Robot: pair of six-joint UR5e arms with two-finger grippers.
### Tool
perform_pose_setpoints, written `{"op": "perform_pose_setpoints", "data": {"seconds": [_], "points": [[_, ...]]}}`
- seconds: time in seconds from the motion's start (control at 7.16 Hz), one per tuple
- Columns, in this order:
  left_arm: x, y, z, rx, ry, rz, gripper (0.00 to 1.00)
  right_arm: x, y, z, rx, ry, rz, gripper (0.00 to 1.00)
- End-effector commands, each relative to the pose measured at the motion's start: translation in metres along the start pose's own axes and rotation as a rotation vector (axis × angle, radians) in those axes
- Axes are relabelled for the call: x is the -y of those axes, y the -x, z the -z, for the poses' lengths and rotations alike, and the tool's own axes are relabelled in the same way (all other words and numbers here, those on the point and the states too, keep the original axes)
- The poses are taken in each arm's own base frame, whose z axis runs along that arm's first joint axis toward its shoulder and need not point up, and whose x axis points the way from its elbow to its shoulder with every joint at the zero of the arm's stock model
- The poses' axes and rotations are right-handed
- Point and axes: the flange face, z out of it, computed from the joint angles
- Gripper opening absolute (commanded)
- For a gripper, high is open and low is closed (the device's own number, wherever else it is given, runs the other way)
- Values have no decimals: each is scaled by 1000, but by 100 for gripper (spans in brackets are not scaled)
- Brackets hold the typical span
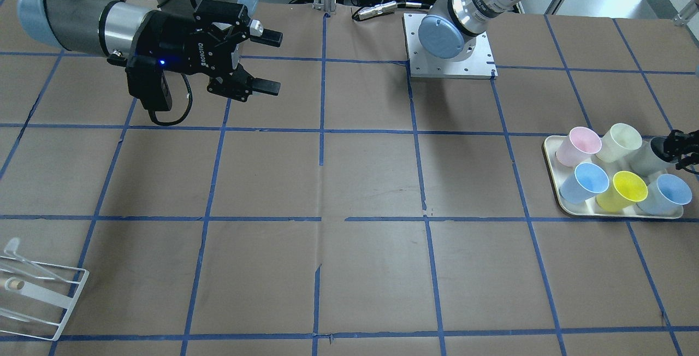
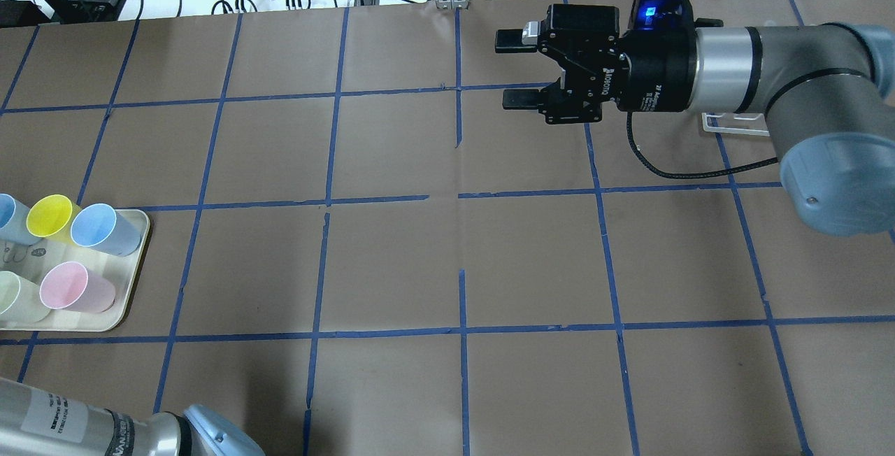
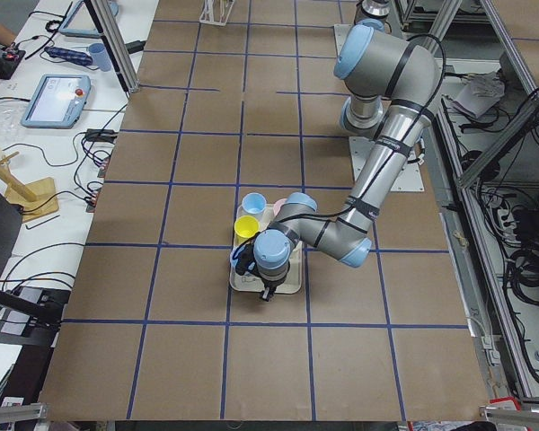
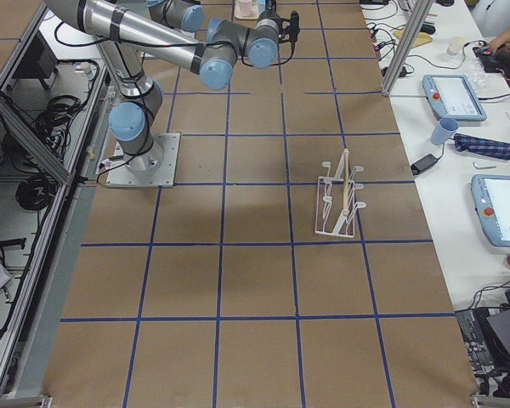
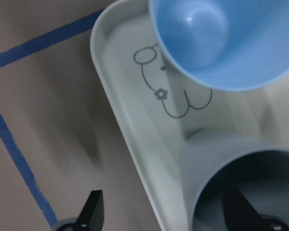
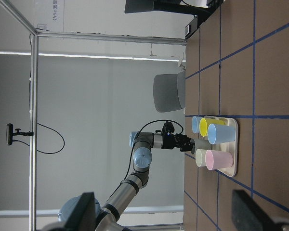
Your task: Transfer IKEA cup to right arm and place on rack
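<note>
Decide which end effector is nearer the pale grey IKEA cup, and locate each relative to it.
Left. The left end effector straddles the IKEA cup at its rim, one finger inside it. The right end effector hovers open far across the table.

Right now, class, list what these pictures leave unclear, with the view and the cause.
IKEA cup: front-facing view, rim covered by the left gripper; overhead view, beyond the left edge.
Rack: front-facing view, cut by the left edge; overhead view, mostly behind the right arm.
Gripper-to-cup contact: left wrist view, blurred and cropped at the bottom.
</note>
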Motion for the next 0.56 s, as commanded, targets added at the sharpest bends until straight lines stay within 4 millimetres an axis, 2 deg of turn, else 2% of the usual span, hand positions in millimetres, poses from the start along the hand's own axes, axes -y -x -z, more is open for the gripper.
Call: {"op": "perform_pose_setpoints", "data": {"seconds": [0.0, 0.28, 0.42], "points": [[0, 0, 2, -1, -2, -4, 0, -1, 0, -1, 63, -16, -5, 100], [0, -2, 26, -22, 2, -8, 0, -3, -4, -1, 66, -16, -14, 100], [1, 3, 49, -50, 5, -10, 0, -8, -12, -4, 80, -15, -27, 100]]}}
